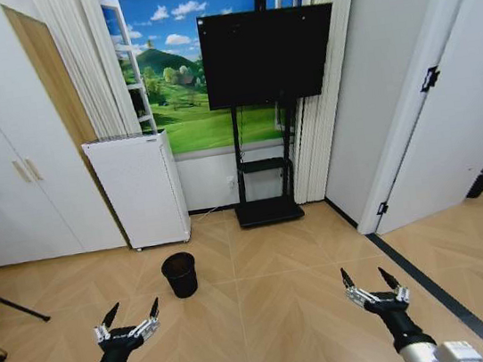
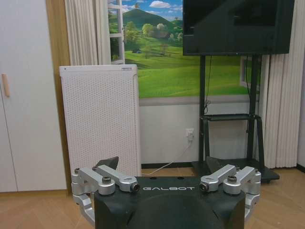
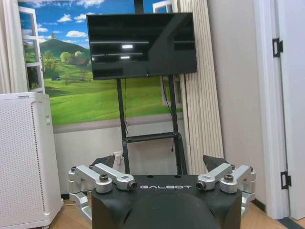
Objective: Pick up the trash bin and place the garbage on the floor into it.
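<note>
Head view: trash bin (image 1: 180, 274) stood upright on the wood floor (image 1: 277, 302), near the white perforated appliance (image 1: 139, 189) and in front of it | left gripper (image 1: 131, 318) low at left, fingers spread, holding nothing | right gripper (image 1: 369, 281) low at right, fingers spread, holding nothing | both well apart from the bin

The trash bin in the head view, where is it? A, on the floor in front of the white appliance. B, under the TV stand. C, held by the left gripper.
A: the trash bin stands on the floor just before the white appliance, ungripped.
</note>
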Robot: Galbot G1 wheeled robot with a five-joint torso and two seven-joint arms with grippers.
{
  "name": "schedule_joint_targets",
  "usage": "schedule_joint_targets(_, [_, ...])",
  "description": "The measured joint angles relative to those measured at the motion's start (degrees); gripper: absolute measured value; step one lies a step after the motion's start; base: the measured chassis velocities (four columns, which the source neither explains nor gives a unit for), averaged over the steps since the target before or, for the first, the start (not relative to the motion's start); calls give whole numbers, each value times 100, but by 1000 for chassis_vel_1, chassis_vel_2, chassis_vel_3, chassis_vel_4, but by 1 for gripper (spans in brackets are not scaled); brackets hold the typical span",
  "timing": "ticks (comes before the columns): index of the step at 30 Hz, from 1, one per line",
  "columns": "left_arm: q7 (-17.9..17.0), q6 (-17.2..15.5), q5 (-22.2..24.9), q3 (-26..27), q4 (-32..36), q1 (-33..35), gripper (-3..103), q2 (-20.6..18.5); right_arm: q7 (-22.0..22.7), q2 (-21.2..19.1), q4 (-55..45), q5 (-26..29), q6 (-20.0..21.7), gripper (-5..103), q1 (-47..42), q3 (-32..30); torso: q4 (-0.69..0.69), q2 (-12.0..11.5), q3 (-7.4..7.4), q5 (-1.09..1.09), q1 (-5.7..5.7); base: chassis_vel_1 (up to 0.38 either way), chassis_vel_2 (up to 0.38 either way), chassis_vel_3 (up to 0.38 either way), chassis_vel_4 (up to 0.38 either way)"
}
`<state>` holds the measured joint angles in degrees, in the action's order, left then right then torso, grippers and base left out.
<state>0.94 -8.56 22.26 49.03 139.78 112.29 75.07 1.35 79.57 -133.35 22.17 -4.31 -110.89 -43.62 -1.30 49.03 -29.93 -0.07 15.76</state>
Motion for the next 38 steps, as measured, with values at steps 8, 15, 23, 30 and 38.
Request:
schedule_joint_targets(8, [-2,0,0,0,0,1,100,1,-1,0,0,0,0,100,-2,0,-1,1,1,10,-4,191,-142,-225,205])
schedule_joint_targets(15, [0,0,0,0,0,-1,100,0,0,0,0,0,0,100,3,0,1,-5,-2,9,3,-55,13,31,-16])
schedule_joint_targets(23, [-1,0,0,0,0,0,100,0,0,0,0,0,0,100,1,0,0,-4,1,7,0,-6,9,11,-4])
schedule_joint_targets(30, [-1,0,0,-1,0,0,100,0,0,0,0,0,0,100,0,0,0,-4,1,8,-1,0,0,0,0])
schedule_joint_targets(38, [-1,0,0,-1,0,0,100,0,0,0,0,0,0,100,0,0,0,-3,1,8,-1,53,67,-62,-66])
